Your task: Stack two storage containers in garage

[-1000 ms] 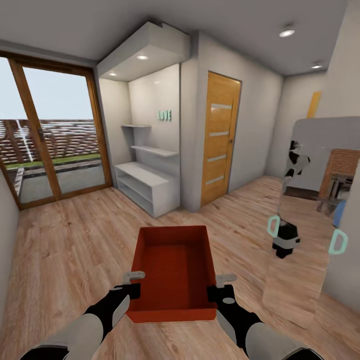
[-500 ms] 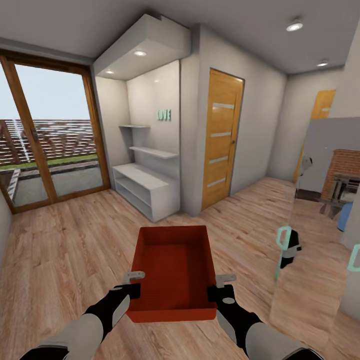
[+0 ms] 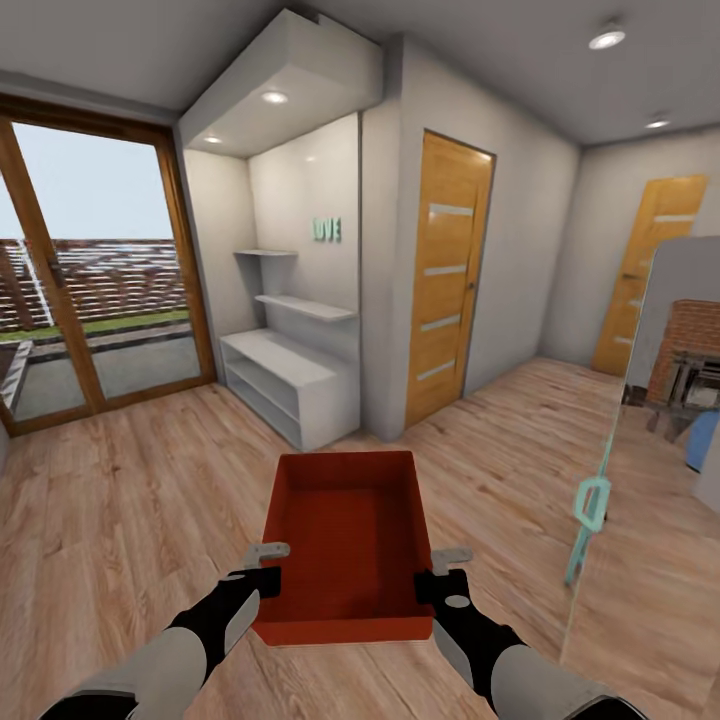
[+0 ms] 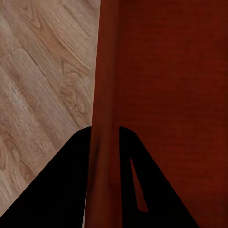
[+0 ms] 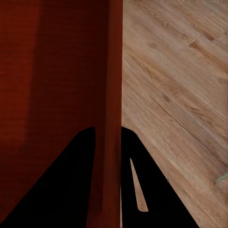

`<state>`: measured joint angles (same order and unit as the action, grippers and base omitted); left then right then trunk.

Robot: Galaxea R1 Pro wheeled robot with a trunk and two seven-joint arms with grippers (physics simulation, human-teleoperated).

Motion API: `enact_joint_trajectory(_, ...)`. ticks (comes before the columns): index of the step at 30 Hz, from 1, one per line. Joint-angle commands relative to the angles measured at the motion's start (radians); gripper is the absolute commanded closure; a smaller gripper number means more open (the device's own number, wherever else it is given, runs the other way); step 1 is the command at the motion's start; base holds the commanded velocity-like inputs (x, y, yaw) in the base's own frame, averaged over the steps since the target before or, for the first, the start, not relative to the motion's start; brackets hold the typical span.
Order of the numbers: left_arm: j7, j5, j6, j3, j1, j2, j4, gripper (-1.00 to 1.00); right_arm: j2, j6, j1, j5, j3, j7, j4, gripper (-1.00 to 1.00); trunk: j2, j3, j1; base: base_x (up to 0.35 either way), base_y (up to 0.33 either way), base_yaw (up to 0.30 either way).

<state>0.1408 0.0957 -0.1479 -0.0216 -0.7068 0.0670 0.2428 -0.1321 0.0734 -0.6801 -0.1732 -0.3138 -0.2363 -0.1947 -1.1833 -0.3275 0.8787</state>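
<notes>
One red-orange open-top storage container [image 3: 345, 540] hangs in front of me above the pale wood plank floor [image 3: 120, 490], held by both arms. My left gripper [image 3: 265, 565] is shut on its left wall and my right gripper [image 3: 442, 570] is shut on its right wall. In the left wrist view the thin red wall [image 4: 105, 85] runs between the dark fingers of the left gripper [image 4: 104, 132]. The right wrist view shows the same: the wall [image 5: 114, 71] pinched by the right gripper [image 5: 108, 130]. The bin is empty. The second container is out of view.
Ahead stands a white alcove with shelves [image 3: 290, 375], with an orange wooden door [image 3: 445, 275] beside it and another orange door [image 3: 645, 275] at the far right. A glass patio door [image 3: 90, 275] lies to the left. A reflective panel [image 3: 650, 480] at the right shows a brick fireplace [image 3: 690, 345].
The whole view has shifted as the camera moved: the far orange door has come further into sight and the reflective panel has slid right. The container stays held the same way.
</notes>
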Motion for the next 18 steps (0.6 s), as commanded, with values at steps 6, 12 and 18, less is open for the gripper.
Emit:
enact_joint_trajectory(6, 0.010, -0.014, 0.080, 0.035, 0.000, -0.003, 0.006, 1.00, 0.010, 0.005, -0.001, -0.077, 0.044, -0.047, 0.003, 1.00, -0.001, -0.001, 0.001, 0.323, 0.000, 0.000)
enact_joint_trajectory(12, 0.010, -0.014, 0.081, 0.035, 0.000, -0.003, 0.005, 1.00, 0.011, 0.002, -0.001, -0.080, 0.044, -0.046, 0.003, 1.00, -0.001, -0.001, 0.001, 0.323, 0.000, -0.001)
enact_joint_trajectory(18, 0.010, -0.013, 0.081, 0.035, 0.000, -0.004, 0.004, 1.00, 0.008, 0.002, -0.001, -0.080, 0.044, -0.047, 0.003, 1.00, -0.001, -0.001, 0.001, 0.323, 0.000, -0.152)
